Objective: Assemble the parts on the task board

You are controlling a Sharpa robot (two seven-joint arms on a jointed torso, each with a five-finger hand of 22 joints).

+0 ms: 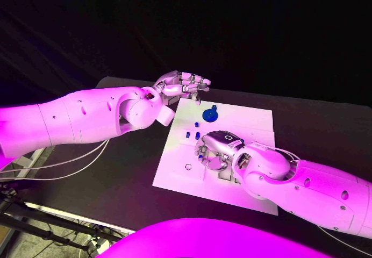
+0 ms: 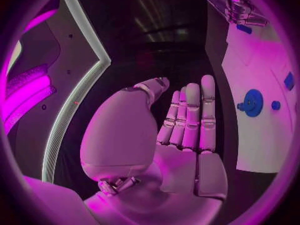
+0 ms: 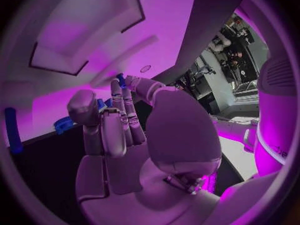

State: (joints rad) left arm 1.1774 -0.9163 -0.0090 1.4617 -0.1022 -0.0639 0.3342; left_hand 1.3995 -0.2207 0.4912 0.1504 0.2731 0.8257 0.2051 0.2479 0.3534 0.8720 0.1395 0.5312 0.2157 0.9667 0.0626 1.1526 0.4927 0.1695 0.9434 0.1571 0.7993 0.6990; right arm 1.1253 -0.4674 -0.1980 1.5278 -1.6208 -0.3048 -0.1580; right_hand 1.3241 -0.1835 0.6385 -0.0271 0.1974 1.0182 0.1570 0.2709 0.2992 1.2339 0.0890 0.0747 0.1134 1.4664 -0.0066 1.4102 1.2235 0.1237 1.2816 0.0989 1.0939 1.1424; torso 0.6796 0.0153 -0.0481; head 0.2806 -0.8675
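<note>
- Near side: right hand (image 1: 219, 152) sits over the board (image 1: 248, 121) middle, covering part of it; cables (image 1: 70, 161) trail off the table (image 1: 326, 129) at L.
- Wrist cam on that hand: two fingers (image 3: 120, 116) curled, the other two reaching to the thumb, a small blue part (image 3: 120, 78) at their tips; can't tell if it's held or just touched.
- Two small blue pegs (image 1: 192, 134) just beyond the right hand, apart from it.
- Further: round blue disc (image 1: 210, 113) on the board's far half, well short of the left hand.
- Far edge: left hand (image 1: 183, 85) over the board's far-L corner, fingers straight, side by side, nothing in them.
- Slots by the right arm are half hidden.
</note>
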